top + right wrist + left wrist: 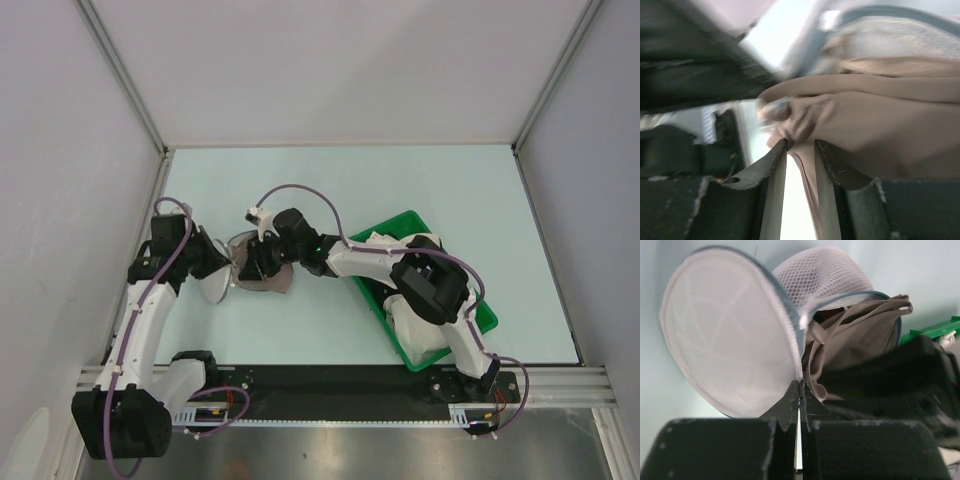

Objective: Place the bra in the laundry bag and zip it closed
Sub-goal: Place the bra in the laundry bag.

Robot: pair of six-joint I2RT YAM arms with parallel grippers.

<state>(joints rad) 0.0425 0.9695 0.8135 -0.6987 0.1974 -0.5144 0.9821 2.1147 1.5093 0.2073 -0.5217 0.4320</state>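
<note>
The laundry bag [725, 340] is a white mesh clamshell with a dark rim, lying open on the table left of centre [215, 287]. My left gripper [800, 385] is shut on the rim of its raised half. The bra [860, 335], dull mauve-brown fabric with thin straps, sits bunched in the other half and spills over the rim [270, 280]. My right gripper [800, 145] is at the bra [880, 125]. Its jaws stand a little apart, with a fold of the bra's edge running between them. In the overhead view the right gripper [255, 268] is right beside the left gripper [232, 266].
A green plastic basket [482, 318] with white garments [420, 338] stands at the right, under the right arm's elbow. The right arm's black wrist [890, 385] crosses close in front of the bag opening. Grey walls enclose the table on three sides.
</note>
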